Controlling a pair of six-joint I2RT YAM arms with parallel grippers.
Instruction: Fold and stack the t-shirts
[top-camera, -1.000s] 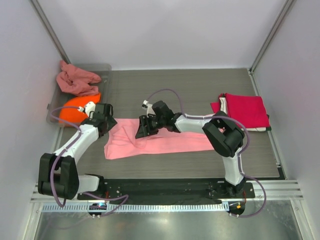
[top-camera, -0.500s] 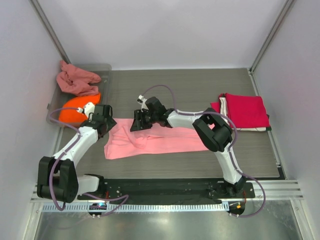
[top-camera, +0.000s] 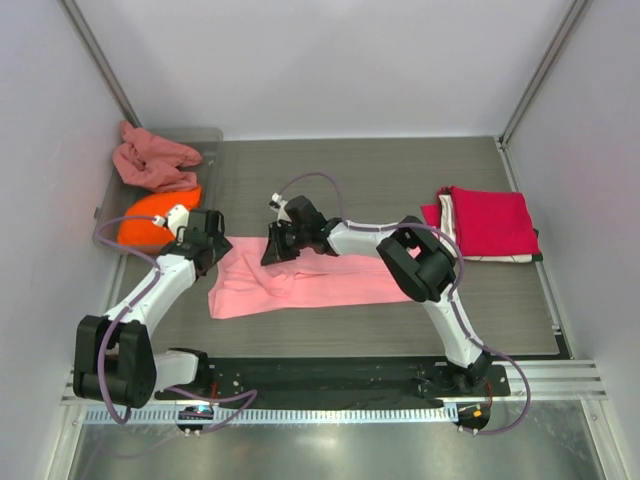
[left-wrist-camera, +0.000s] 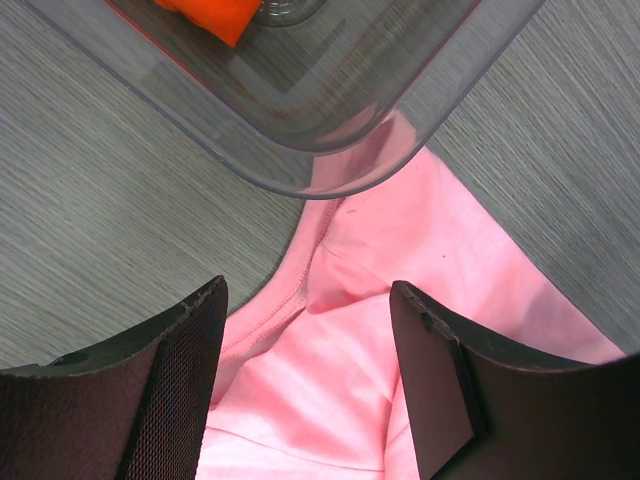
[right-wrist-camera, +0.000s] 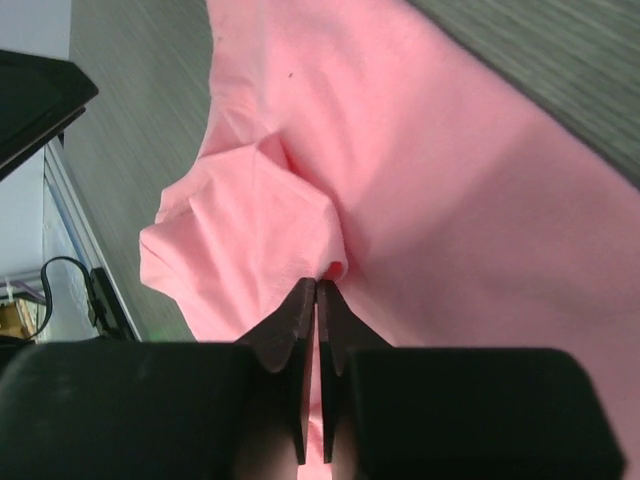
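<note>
A light pink t-shirt (top-camera: 320, 283) lies spread across the table's middle. My right gripper (top-camera: 280, 245) is down on its upper left part, and in the right wrist view its jaws (right-wrist-camera: 317, 285) are pinched shut on a fold of the pink cloth (right-wrist-camera: 270, 215). At the shirt's upper left corner my left gripper (top-camera: 212, 250) hovers with its fingers (left-wrist-camera: 190, 350) wide apart over the pink fabric (left-wrist-camera: 400, 260), gripping nothing. A folded crimson t-shirt (top-camera: 490, 222) lies at the right. An orange t-shirt (top-camera: 150, 222) and a dusty rose one (top-camera: 152, 160) sit in the tray.
The clear grey plastic tray (top-camera: 208, 140) stands at the back left; its rounded corner (left-wrist-camera: 330, 160) overlaps the pink shirt's edge right ahead of my left fingers. White walls close in the table on three sides. Bare grey tabletop (top-camera: 400, 165) stretches behind the shirt.
My right gripper has slid left along the pink shirt and closed on a fold of it. The left arm has stayed where it was.
</note>
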